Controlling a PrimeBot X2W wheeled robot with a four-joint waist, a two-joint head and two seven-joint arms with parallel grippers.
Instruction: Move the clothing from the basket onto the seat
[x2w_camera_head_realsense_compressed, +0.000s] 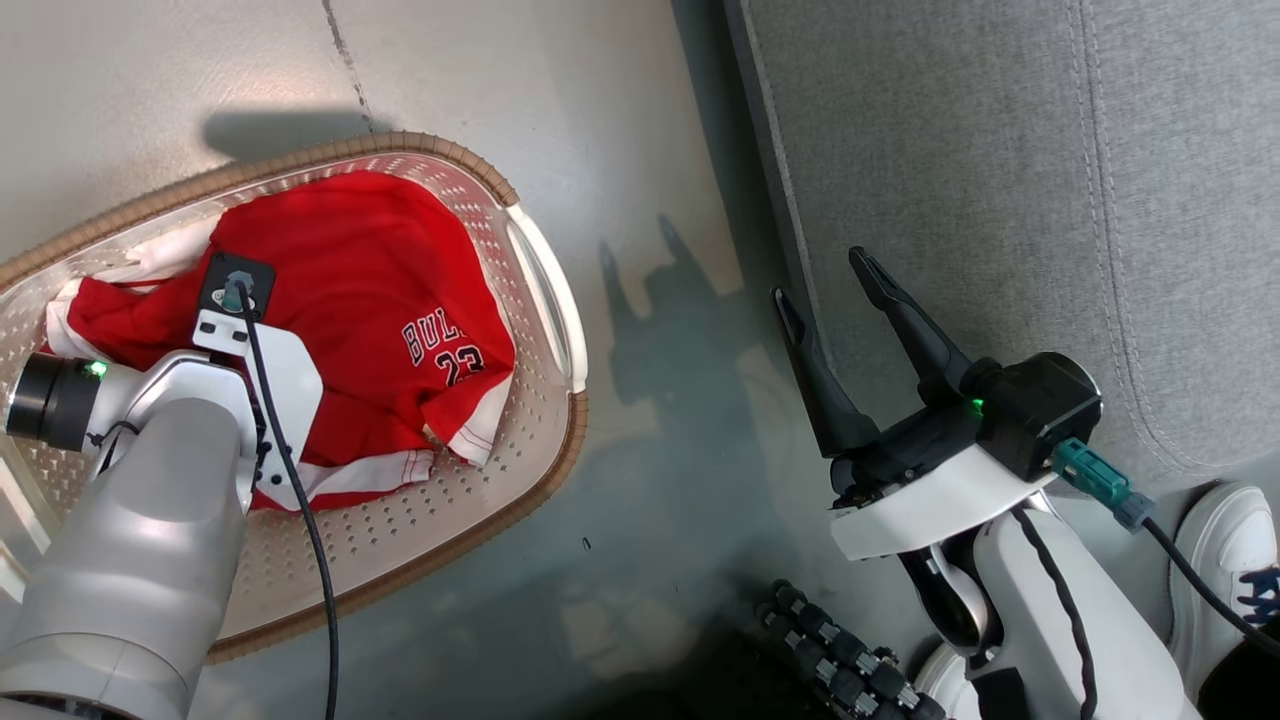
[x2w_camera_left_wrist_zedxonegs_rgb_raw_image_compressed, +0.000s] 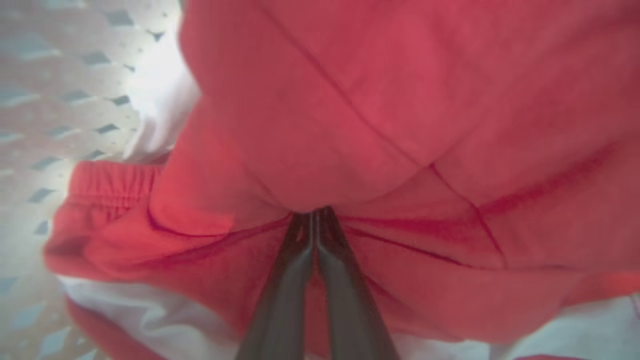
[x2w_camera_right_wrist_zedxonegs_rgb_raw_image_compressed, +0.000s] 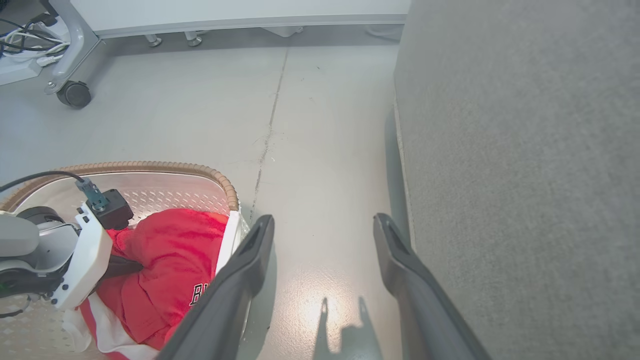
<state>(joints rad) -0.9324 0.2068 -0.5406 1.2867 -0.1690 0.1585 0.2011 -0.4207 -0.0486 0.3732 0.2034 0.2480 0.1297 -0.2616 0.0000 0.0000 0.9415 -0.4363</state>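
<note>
Head: clothing (x2w_camera_head_realsense_compressed: 370, 270) heaped in basket (x2w_camera_head_realsense_compressed: 545, 470); right gripper (x2w_camera_head_realsense_compressed: 825, 278) spread wide, empty, over floor (x2w_camera_head_realsense_compressed: 650, 150) beside seat (x2w_camera_head_realsense_compressed: 1000, 150).
Left wrist: left gripper (x2w_camera_left_wrist_zedxonegs_rgb_raw_image_compressed: 315, 215) clamped tight, red fold pinched at tips.
Right wrist: clothing low-left, clear of splayed fingers.

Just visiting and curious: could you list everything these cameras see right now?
Basket: one, cream with brown rim, on the floor.
Seat: one, grey, right of the basket.
Clothing: one heap, red with white trim, in the basket.
Wheeled stand: one, pale grey, across the floor.
Shoes: two, white, a person's, by the seat.
Left gripper: one, dark, shut on the clothing.
Right gripper: one, dark, open, beside the seat.
</note>
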